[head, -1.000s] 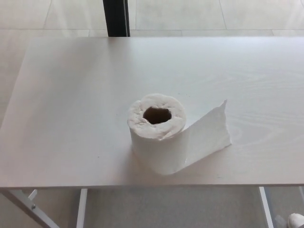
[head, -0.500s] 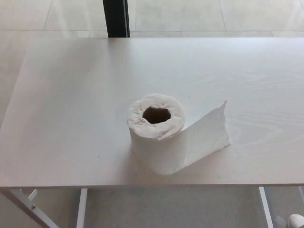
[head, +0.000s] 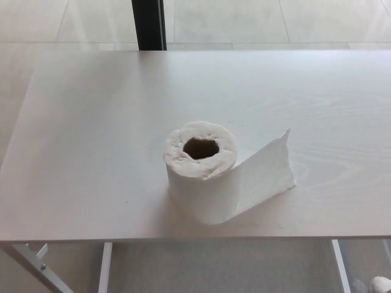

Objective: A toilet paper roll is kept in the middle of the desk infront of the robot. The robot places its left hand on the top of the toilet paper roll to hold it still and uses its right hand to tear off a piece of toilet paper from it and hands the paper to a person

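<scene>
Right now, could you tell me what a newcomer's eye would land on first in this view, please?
The white toilet paper roll stands upright on its end near the front middle of the pale desk, its dark core hole facing up. A loose tail of paper trails from it toward the robot's right, its torn end lifting off the surface. Neither robot hand is in view.

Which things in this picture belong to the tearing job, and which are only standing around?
For the job:
- toilet paper roll, standing upright on the desk
- its loose paper tail, hanging out to the robot's right

Only around:
- dark post behind the desk
- white object on the floor, bottom right corner

Neither robot hand shows.
</scene>
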Controlling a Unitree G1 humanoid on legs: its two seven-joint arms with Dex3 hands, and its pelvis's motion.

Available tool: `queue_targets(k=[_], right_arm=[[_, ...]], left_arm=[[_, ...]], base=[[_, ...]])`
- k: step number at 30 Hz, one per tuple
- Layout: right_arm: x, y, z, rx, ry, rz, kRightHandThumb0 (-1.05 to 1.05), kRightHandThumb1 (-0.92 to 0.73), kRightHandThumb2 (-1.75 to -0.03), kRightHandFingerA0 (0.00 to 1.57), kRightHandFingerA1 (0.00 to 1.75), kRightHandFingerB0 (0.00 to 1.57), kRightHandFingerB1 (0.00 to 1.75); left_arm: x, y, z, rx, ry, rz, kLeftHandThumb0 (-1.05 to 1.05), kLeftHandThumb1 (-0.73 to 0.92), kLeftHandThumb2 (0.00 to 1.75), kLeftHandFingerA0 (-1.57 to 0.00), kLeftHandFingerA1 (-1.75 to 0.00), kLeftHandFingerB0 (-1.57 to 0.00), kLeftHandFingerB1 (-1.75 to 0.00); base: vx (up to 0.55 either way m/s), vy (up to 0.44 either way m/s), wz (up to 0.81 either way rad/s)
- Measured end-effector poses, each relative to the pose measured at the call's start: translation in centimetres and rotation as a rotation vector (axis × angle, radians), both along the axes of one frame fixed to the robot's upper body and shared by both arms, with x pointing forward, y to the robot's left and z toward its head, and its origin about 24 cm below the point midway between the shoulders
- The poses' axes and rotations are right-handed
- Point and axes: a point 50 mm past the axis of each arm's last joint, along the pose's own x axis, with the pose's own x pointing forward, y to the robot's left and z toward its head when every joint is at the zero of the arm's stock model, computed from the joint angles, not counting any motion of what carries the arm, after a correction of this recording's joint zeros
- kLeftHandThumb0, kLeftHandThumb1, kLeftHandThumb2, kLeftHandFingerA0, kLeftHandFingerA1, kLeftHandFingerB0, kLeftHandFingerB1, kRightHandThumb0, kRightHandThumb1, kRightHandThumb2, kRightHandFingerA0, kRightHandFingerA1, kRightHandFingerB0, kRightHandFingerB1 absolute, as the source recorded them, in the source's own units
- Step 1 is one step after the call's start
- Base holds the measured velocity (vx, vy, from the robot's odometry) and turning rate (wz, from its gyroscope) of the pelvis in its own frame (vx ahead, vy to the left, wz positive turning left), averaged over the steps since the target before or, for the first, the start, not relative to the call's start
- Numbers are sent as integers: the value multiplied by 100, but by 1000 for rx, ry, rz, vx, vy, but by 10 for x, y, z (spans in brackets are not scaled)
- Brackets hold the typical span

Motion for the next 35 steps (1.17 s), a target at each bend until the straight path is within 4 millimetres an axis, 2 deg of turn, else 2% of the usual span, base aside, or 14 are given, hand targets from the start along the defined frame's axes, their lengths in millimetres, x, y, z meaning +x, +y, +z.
queue_targets(k=[6, 12, 13, 14, 16, 20, 22, 24, 26, 28, 29, 30, 33, 35], right_arm=[[-8, 0, -4, 69, 70, 37, -54, -65, -60, 47, 60, 41, 42], [-11, -1, -4, 119, 96, 84, -55, -66, -60, 42, 61, 38, 43], [-11, -1, -3, 125, 97, 94, -56, -67, -60, 45, 59, 40, 42], [-10, -2, -1, 127, 102, 110, -56, -66, -60, 46, 60, 39, 42], [-9, -4, 2, 127, 112, 143, -56, -65, -60, 44, 60, 39, 43], [-9, -5, 5, 143, 98, 172, -56, -65, -60, 42, 60, 39, 43], [-9, -5, 6, 148, 93, 180, -55, -64, -60, 44, 58, 40, 41], [-9, -5, 6, 154, 92, 182, -54, -64, -59, 45, 58, 39, 42], [-11, -5, 5, 162, 87, 182, -59, -52, -90, 44, 63, 34, 53], [-12, -4, 5, 162, 106, 205, -59, -51, -90, 45, 63, 34, 53], [-12, -4, 5, 161, 113, 212, -54, -64, -60, 48, 58, 40, 40], [-12, -4, 6, 160, 110, 213, -57, -51, -89, 44, 64, 34, 52], [-10, -4, 6, 159, 107, 222, -54, -65, -60, 45, 58, 40, 41], [-10, -4, 6, 159, 104, 226, -55, -65, -60, 44, 59, 39, 42]], left_arm=[[-6, 3, -2, -30, 32, -61, -76, 64, 106, -48, -77, -37, -65], [-7, 8, -1, -48, 27, -112, -77, 78, 63, -47, -85, -44, -66], [-6, 8, 0, -49, 20, -121, -77, 64, 106, -51, -80, -38, -67], [-6, 9, 1, -50, 16, -131, -77, 80, 65, -59, -89, -47, -68], [-5, 11, 3, -49, 11, -162, -81, 65, 108, -58, -84, -42, -69], [-5, 13, 5, -53, 5, -191, -80, 65, 108, -55, -82, -42, -69], [-5, 12, 4, -59, 1, -200, -80, 80, 64, -65, -87, -51, -70], [-6, 12, 3, -66, 5, -214, -79, 81, 64, -77, -89, -52, -74], [-7, 11, 3, -71, 14, -224, -76, 64, 107, -60, -82, -39, -67], [-9, 12, 3, -74, 10, -210, -77, 80, 65, -62, -88, -44, -68], [-9, 12, 3, -74, 9, -207, -79, 65, 107, -74, -90, -44, -70], [-10, 13, 3, -74, 9, -203, -78, 78, 64, -79, -100, -44, -70], [-9, 13, 3, -69, 7, -204, -82, 61, 94, -100, -107, -67, -74], [-9, 13, 3, -68, 9, -204, -79, 80, 64, -107, -106, -78, -72]], base=[[0, 0, 0], [0, 0, 0], [0, 0, 0], [0, 0, 0], [0, 0, 0], [0, 0, 0], [0, 0, 0], [0, 0, 0], [0, 0, 0], [0, 0, 0], [0, 0, 0], [0, 0, 0], [0, 0, 0], [0, 0, 0]])
